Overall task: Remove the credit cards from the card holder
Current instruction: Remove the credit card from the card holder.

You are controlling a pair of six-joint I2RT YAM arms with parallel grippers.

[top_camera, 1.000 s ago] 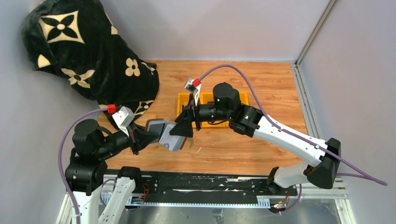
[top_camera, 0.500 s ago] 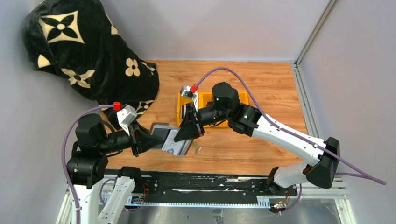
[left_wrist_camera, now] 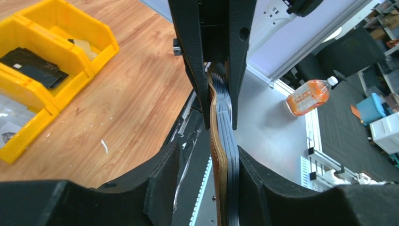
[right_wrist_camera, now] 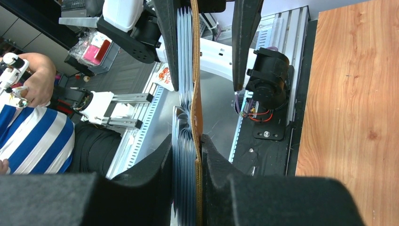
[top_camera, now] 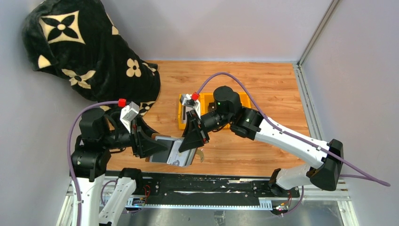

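Right wrist cam: my right gripper is pinched tight on the card holder.
My left gripper straddles it, jaws loose.

Grey walls, wooden table, perhaps office chairs beyond.

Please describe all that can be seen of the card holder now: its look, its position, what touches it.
The card holder is a small flat case, brown leather outside, grey-silver inside; edge-on in the wrist views, thin grey-blue layers lie stacked against the leather. It is held tilted over the near edge of the table, between the arms. The right gripper is shut on one end; the left gripper stands open around the other, with a gap at one finger.
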